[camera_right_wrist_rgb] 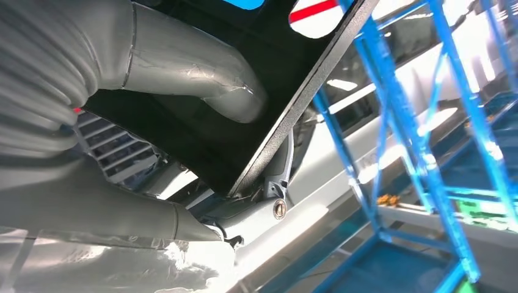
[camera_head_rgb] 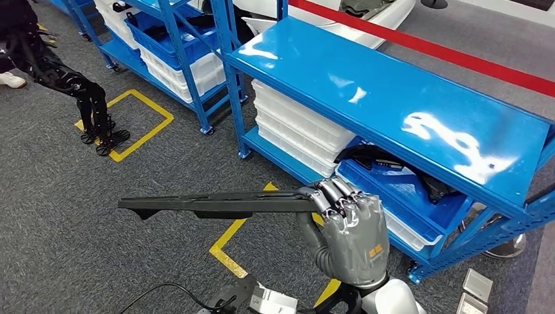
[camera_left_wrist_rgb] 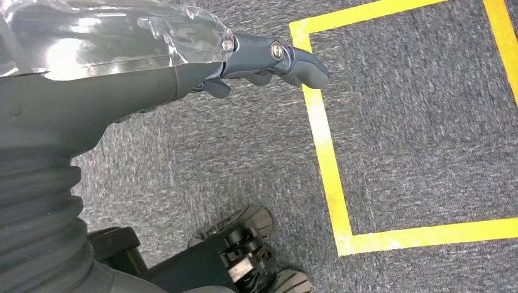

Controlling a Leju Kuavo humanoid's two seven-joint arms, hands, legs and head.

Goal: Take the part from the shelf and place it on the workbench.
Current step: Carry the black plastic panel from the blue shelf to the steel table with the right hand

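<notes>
The part point(camera_head_rgb: 216, 203) is a long, flat black panel. My right hand point(camera_head_rgb: 353, 235) grips it by one end, and it sticks out level to the left over the grey carpet in front of the blue shelf point(camera_head_rgb: 393, 98). In the right wrist view the part point(camera_right_wrist_rgb: 244, 110) lies across the hand point(camera_right_wrist_rgb: 153, 122), with the thumb on its dark face and a finger point(camera_right_wrist_rgb: 278, 183) against its edge. My left hand point(camera_left_wrist_rgb: 269, 58) hangs over the carpet with nothing in it, fingers slightly bent.
The shelf's lower level holds stacked white bins point(camera_head_rgb: 294, 124) and a blue bin point(camera_head_rgb: 406, 196) with more black parts. A second blue rack point(camera_head_rgb: 177, 39) stands at the back left. Yellow tape squares point(camera_head_rgb: 141, 124) mark the floor. Small grey trays point(camera_head_rgb: 476, 288) lie at the bottom right.
</notes>
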